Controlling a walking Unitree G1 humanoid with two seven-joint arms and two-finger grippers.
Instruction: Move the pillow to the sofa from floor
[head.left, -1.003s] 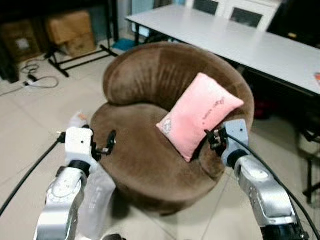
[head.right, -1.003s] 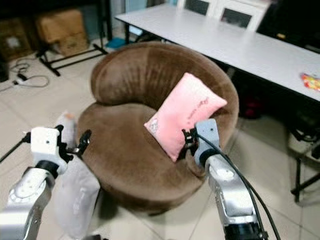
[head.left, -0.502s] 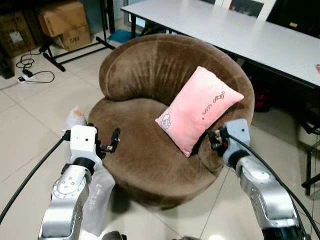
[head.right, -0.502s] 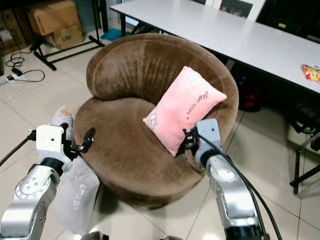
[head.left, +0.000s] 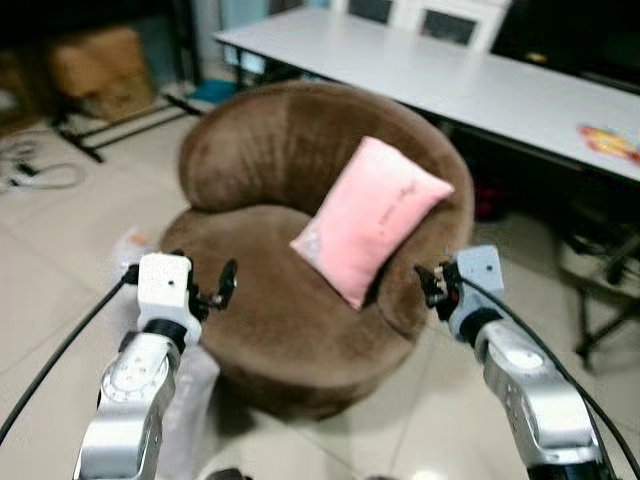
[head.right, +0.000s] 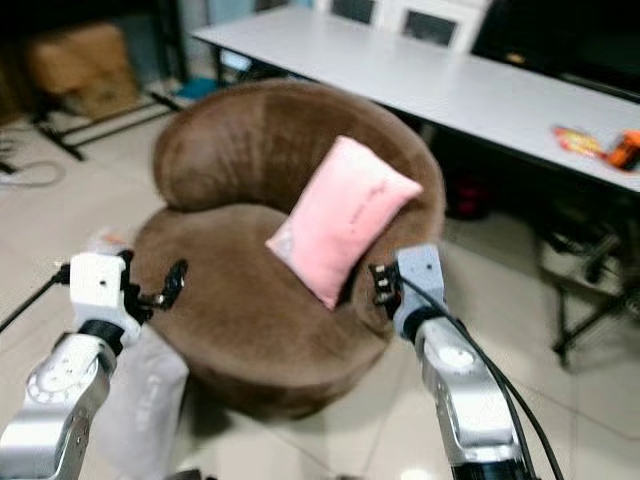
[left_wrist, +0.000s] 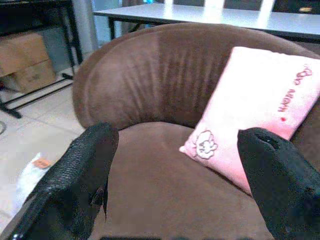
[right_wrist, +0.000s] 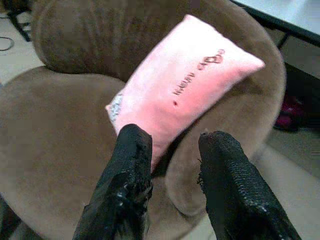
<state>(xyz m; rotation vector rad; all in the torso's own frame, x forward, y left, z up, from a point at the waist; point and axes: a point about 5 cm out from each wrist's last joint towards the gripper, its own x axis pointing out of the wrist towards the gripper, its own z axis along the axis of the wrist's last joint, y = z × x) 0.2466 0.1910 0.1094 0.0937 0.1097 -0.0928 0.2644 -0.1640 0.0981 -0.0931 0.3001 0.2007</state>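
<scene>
Pink pillow (right_wrist: 185, 85) (dark script lettering, unreadable) leans on sofa (head.left: 260, 160).

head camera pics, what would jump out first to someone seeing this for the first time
The pink pillow stands out first: it leans tilted against the backrest of the round brown sofa, on the side nearer the right arm. Next come the two silver arms in front, the left gripper open at the sofa's near edge and the right gripper open just below the pillow, holding nothing. Behind the sofa runs a long white table.
</scene>
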